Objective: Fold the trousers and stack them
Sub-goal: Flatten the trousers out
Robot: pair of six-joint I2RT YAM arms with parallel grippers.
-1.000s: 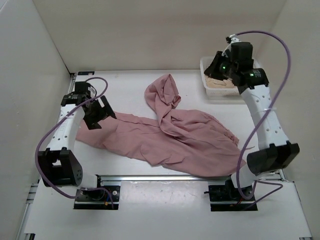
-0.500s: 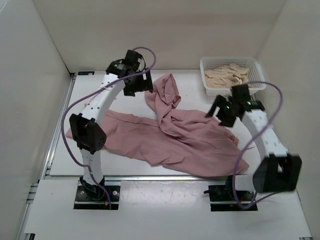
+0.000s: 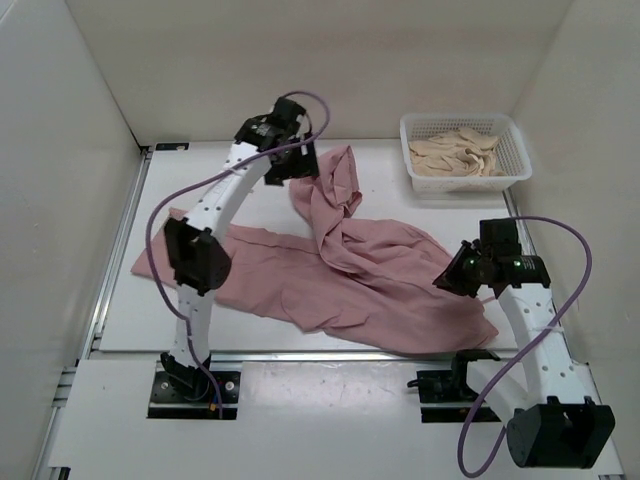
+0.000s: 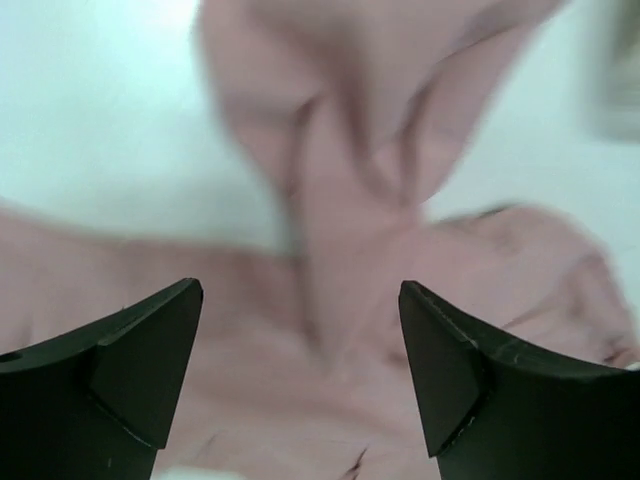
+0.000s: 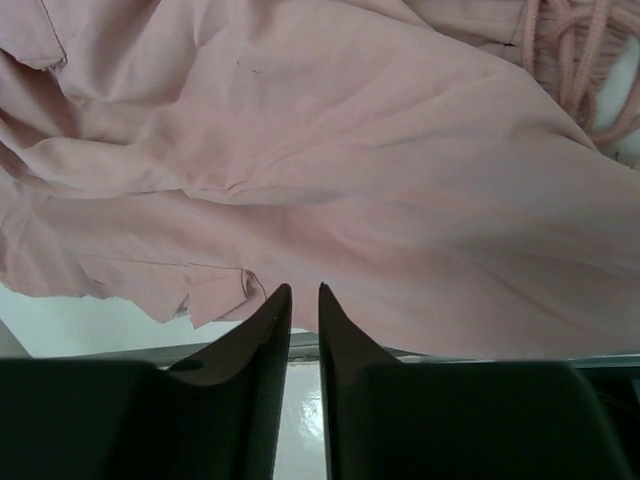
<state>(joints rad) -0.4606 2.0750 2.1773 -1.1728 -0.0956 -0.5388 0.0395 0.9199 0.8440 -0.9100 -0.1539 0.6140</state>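
The dusty-pink trousers (image 3: 370,270) lie crumpled across the table, with one leg bunched up toward the back (image 3: 335,175). My left gripper (image 3: 295,170) hangs over that far leg end. In the left wrist view it (image 4: 300,300) is wide open and empty above blurred pink cloth (image 4: 340,200). My right gripper (image 3: 452,280) hovers over the trousers' right part. In the right wrist view it (image 5: 304,292) is shut with nothing between its fingers, above the cloth (image 5: 380,180) near its front edge and a small flap (image 5: 215,295).
A white basket (image 3: 510,170) holding beige cloth pieces stands at the back right corner. White walls enclose the table on the left, back and right. The table's metal front rail (image 3: 330,355) runs just past the trousers' front edge.
My left arm swung from the table's left side to the back, over the far trouser leg. My right arm came from the basket forward to the trousers' right part. The trousers have not moved.
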